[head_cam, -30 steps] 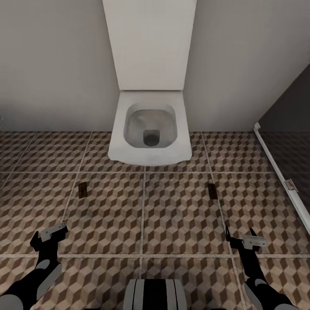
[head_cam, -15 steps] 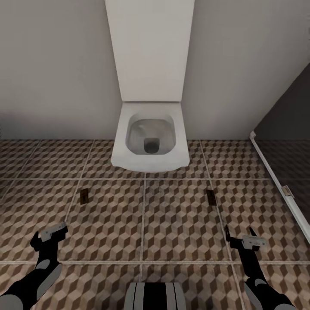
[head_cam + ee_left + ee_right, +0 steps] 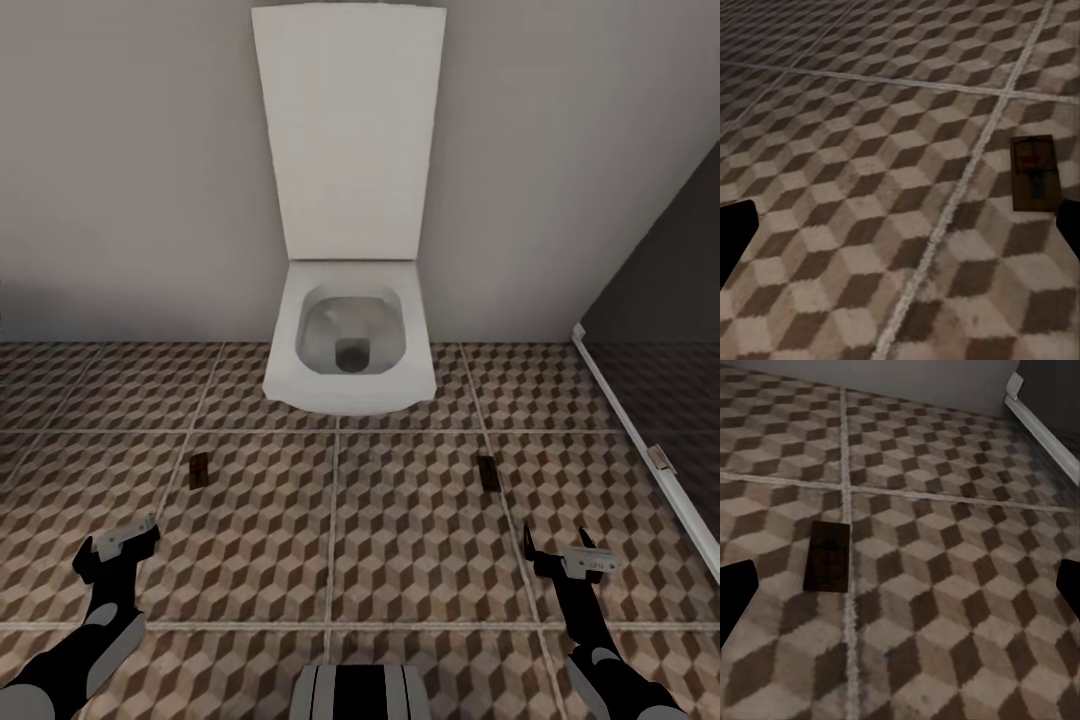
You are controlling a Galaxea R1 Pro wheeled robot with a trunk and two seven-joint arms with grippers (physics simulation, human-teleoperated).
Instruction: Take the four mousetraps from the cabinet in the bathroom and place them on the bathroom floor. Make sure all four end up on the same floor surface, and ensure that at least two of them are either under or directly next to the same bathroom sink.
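Two mousetraps (image 3: 199, 469) (image 3: 488, 472) lie on the bathroom floor (image 3: 400, 540); left claw (image 3: 118, 545) and right claw (image 3: 562, 556) both apart, empty.

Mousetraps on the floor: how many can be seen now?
2. One mousetrap lies left of the toilet, the other mousetrap right of it, both on the tiled bathroom floor. Others may be outside the view.

Place: a home bathroom
Fixture: white toilet (image 3: 349, 345), lid raised against a plain grey wall (image 3: 130, 170)
Floor: bathroom floor (image 3: 420, 540) tiled in cube pattern
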